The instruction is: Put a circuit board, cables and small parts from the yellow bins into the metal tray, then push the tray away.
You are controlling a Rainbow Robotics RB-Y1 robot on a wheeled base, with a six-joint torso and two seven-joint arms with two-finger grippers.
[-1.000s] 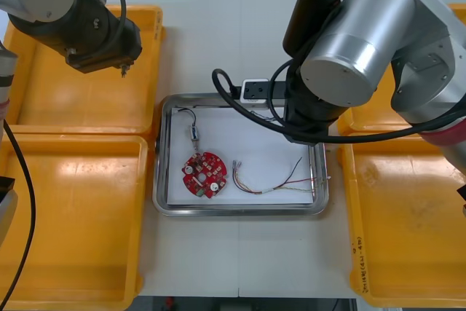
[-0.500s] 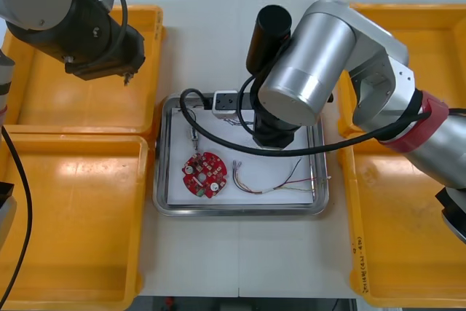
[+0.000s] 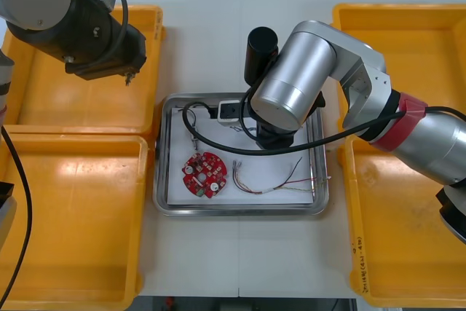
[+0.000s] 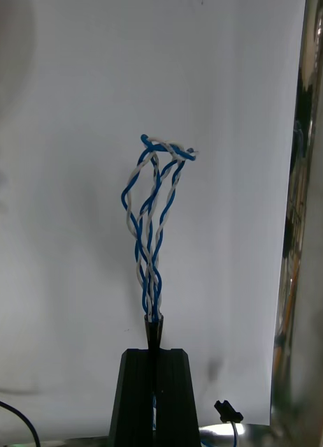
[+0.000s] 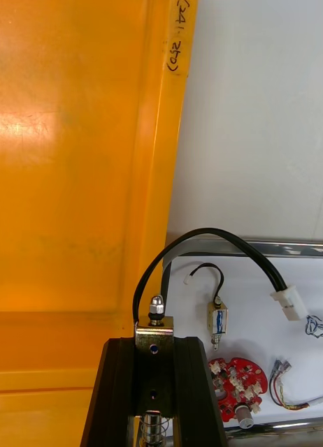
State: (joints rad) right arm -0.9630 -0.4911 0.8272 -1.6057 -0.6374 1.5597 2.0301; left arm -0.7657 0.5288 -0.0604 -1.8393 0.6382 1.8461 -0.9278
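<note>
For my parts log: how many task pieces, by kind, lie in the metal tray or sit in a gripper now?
Circuit boards: 1 (red circuit board, in the metal tray)
Cables: 2 (red and yellow cable in the tray; blue and white cable in the right gripper)
Small metal parts: 2 (wired part in the tray; held part in the left gripper)
Total: 5

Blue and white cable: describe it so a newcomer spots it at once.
Find the metal tray mid-table between the yellow bins. Above its white floor, the right gripper pinches the blue and white cable. Unlike the red and yellow cable lying in the tray, it is twisted, looped, and held.
</note>
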